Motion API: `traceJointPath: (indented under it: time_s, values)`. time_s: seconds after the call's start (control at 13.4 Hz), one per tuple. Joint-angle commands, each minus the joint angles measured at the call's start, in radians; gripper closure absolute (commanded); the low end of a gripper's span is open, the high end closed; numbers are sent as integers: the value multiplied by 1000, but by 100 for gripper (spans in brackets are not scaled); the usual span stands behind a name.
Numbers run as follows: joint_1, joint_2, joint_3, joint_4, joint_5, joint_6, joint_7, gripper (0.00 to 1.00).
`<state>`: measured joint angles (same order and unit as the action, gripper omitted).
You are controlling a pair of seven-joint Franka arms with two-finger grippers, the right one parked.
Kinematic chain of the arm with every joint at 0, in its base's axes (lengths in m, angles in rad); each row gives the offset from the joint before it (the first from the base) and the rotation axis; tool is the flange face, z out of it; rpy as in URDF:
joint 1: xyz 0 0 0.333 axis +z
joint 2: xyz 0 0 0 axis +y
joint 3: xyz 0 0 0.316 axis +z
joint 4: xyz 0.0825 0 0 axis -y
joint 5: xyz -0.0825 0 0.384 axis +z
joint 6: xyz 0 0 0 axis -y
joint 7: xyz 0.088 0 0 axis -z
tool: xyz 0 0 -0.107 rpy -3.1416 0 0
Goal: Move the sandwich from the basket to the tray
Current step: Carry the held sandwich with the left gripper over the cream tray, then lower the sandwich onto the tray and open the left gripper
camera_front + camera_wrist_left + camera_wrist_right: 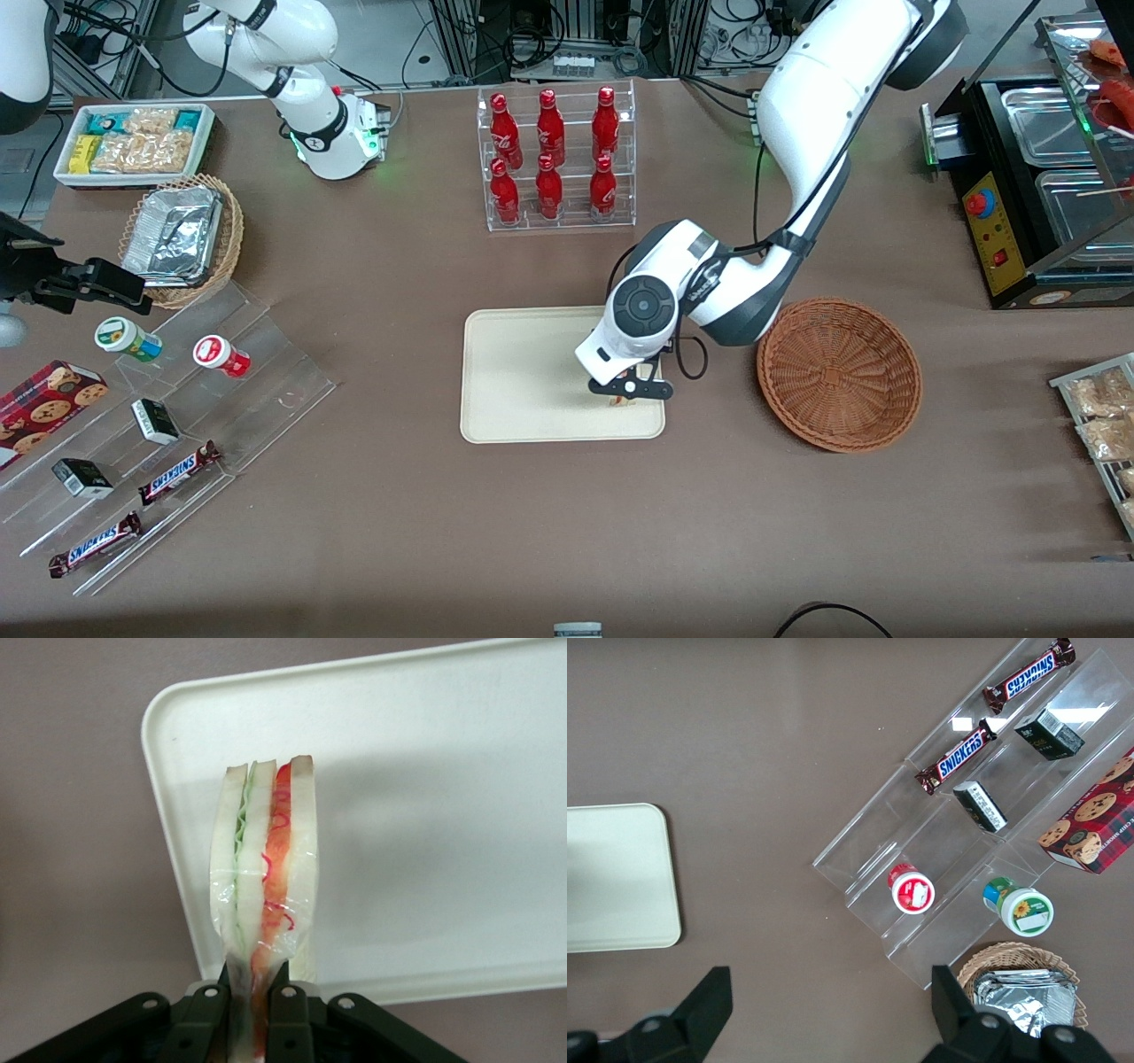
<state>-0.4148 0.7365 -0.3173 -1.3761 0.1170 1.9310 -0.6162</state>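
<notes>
I am in the put-down step now. My gripper [631, 390] is over the tray [523, 372], near the tray's corner that is closest to the basket [839, 373]. The fingers [288, 1014] are shut tight on the sandwich [264, 868], one on each side of it, pinching its thin end. The sandwich sticks straight out from between the fingers, with its wrap on and the green and red layers showing along its cut side. Past the tip of the sandwich I see the bare cream floor of the tray, and off to one side of the fingers the tray's rounded corner and then the brown worktop [80, 859]. The basket looks empty and sits well apart from the fingers, so I think the lifting and carrying part is done. I cannot tell if the sandwich touches the tray yet. Next I think I need to go down slowly until the sandwich rests on the tray, then open the fingers and lift straight up. I want to stay inside the rim, since the edge is close to the fingers here.
</notes>
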Motion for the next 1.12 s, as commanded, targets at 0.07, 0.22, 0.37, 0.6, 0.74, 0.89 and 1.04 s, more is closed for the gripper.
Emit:
traceJointPath:
  time_s: [0.07, 0.22, 0.37, 0.6, 0.74, 0.89, 1.04]
  values:
    - [-38, 86, 14, 97, 49, 11, -51, 100]
    - [-41, 101, 14, 106, 53, 19, -65, 100]
    - [-41, 115, 14, 106, 58, 40, -77, 100]
    - [-41, 136, 12, 104, 61, 83, -94, 41]
    - [-76, 138, 15, 106, 82, 88, -100, 0]
    - [-82, 136, 24, 107, 84, 88, -155, 0]
    - [-81, 130, 26, 114, 81, 82, -163, 0]
